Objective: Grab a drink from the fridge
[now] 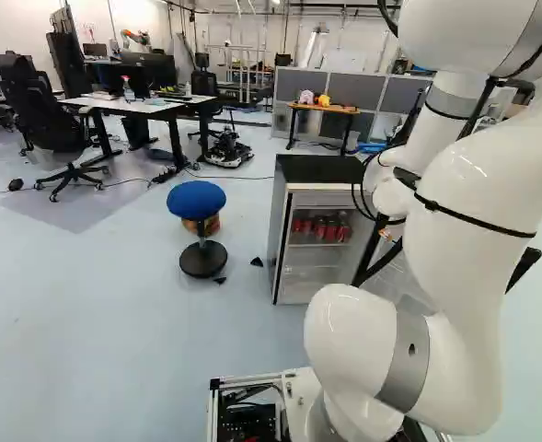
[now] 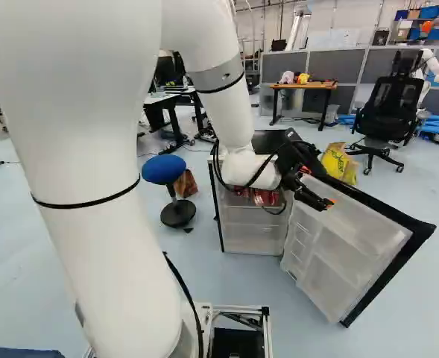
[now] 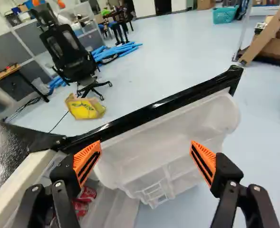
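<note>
Drinks, several, in one fridge

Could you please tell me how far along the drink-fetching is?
Done: the white door with black edging stands open on the small black-topped fridge.
In hand: nothing; the black pincer with orange pads is open, near the door's inner shelves.
Left: reaching the red metal cans inside, gripping one and lifting it out.

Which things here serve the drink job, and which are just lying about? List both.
For the job:
fridge
its open door
red cans inside
open tool

Lying about:
blue stool
yellow bag
black office chair
blue tubes
</note>
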